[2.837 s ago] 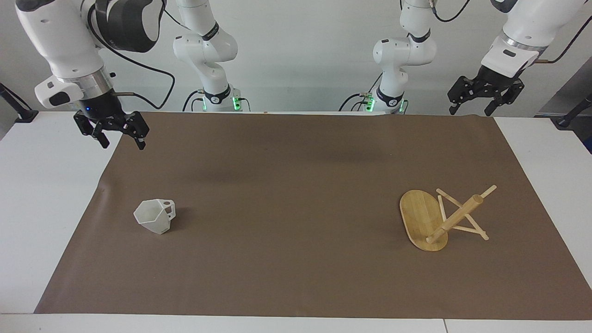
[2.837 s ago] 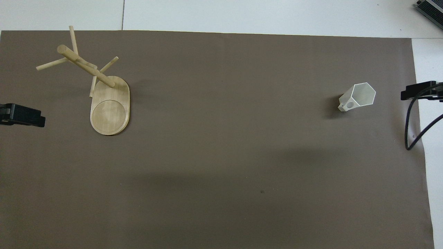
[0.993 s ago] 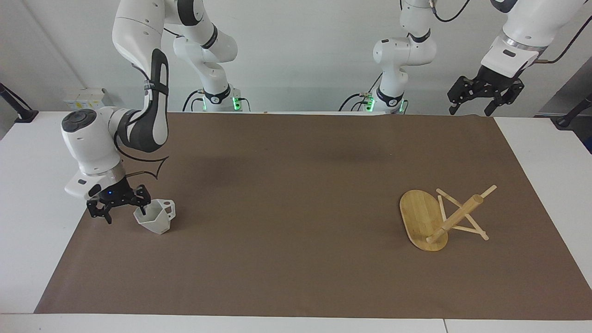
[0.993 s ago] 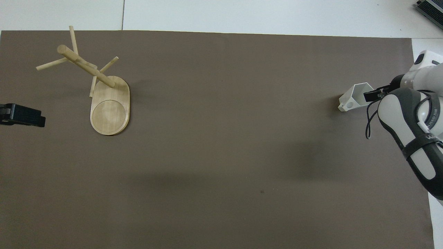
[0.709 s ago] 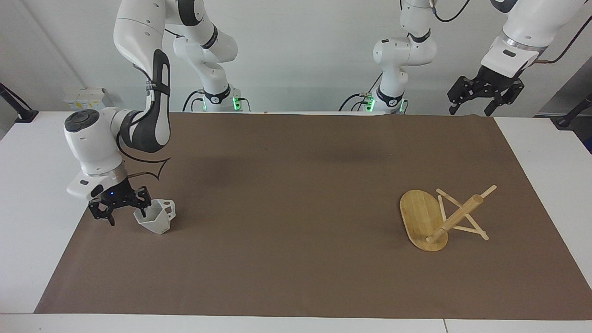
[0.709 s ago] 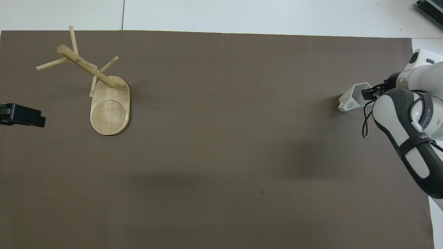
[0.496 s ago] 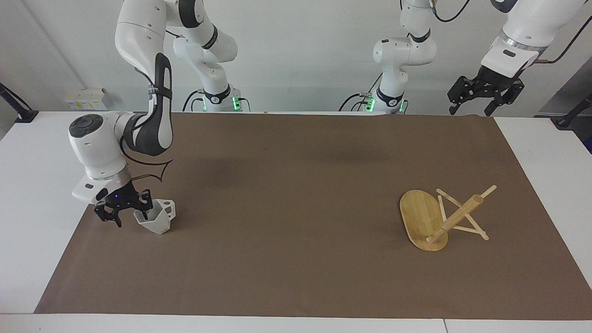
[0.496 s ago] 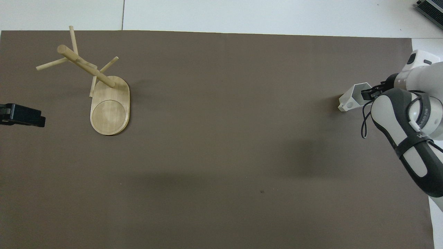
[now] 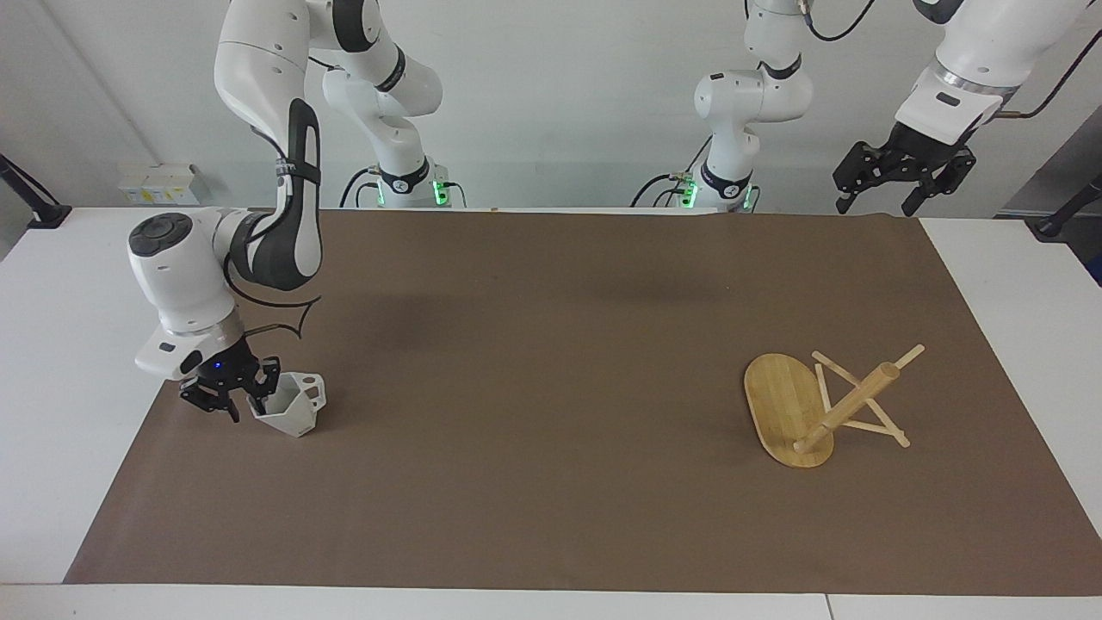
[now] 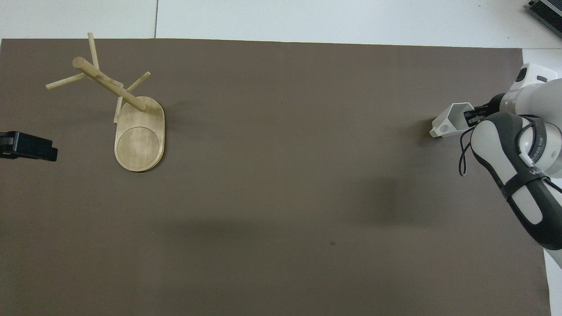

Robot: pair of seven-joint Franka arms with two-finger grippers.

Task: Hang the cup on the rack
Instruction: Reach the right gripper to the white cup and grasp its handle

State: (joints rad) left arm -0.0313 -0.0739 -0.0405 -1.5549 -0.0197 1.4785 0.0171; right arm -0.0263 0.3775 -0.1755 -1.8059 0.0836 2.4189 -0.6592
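My right claw (image 9: 244, 398) has come down from over the mat's upper left corner in the facing view to the cup (image 9: 288, 403) at mid-left of that frame, and in the last moment its fingers have drawn together on the cup's wall, one inside the mouth and one outside. The cup has tipped a little under them and sits slightly turned in the overhead view. It rests on the brown mat (image 9: 534, 362), not lifted. I judge the grip to be just closing, so the pick-up step is nearly made; lifting and carrying across are all to come.

The rack (image 9: 818, 403) has not moved. It stands upright at the right of the facing view, upper left of the overhead view: its oval base (image 10: 139, 139) is flat on the mat and its post (image 10: 108, 83) stands up with the pegs clear of the mat. That means hanging is possible as things stand; I judge the rack need not be stood up first.

My left claw (image 9: 901, 172) waits at the upper right of the facing view, over the bench edge, its fingers apart and empty.

As for writing, there is lettering on my right arm's dark band in the overhead view, but I cannot read it. The cup and rack carry no labels that I can see.
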